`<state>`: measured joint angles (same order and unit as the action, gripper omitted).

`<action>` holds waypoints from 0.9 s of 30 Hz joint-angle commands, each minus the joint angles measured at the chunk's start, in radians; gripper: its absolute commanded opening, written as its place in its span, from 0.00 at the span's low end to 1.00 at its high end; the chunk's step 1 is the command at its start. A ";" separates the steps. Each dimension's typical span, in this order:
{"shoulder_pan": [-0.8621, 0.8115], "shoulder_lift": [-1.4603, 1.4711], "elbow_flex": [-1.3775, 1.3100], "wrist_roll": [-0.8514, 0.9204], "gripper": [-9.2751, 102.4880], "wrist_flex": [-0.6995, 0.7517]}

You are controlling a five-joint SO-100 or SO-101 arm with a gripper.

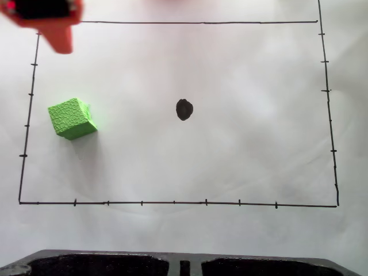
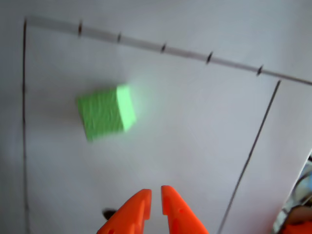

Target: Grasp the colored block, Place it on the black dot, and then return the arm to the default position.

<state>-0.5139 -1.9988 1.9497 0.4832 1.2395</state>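
Note:
The colored block [image 1: 72, 118], a bright green pebbly cube, rests on white paper near the left border line in the fixed view. The black dot [image 1: 184, 109] lies in the middle of the drawn rectangle, well to the right of the block. The orange arm [image 1: 54, 26] hangs blurred in the top left corner, above and apart from the block. In the wrist view the block [image 2: 106, 113] appears blurred ahead of my gripper [image 2: 156, 192]. The orange fingers [image 2: 139, 207] stand almost together with nothing between them. A small dark mark [image 2: 108, 213] shows beside the left finger.
A thin black rectangle with tick marks [image 1: 172, 202] frames the work area on the paper. A dark moulded base [image 1: 184, 264] runs along the bottom edge of the fixed view. Some clutter [image 2: 297, 214] shows at the right edge of the wrist view.

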 commanded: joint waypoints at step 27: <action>0.011 0.351 -0.288 -0.043 0.30 -0.041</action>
<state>-0.4924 -1.6521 1.7027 0.4142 1.1996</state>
